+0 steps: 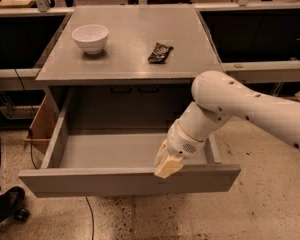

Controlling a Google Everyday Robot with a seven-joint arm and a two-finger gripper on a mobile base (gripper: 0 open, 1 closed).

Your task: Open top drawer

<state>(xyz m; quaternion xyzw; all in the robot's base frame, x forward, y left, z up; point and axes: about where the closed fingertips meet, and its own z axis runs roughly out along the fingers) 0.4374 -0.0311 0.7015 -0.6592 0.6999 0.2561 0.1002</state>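
Note:
The top drawer (110, 180) is a wide grey drawer under the grey cabinet top. It stands pulled far out toward me, and its grey inside (115, 149) shows nothing in it. My gripper (168, 166) hangs from the white arm that reaches in from the right. Its cream-coloured fingers sit at the top edge of the drawer's front panel, right of the middle.
A white bowl (90, 37) and a dark snack packet (160, 52) lie on the cabinet top (127, 64). A cardboard box (40, 126) stands left of the cabinet. A dark shoe (5, 204) is at the lower left on the speckled floor. Dark workbenches stand on both sides.

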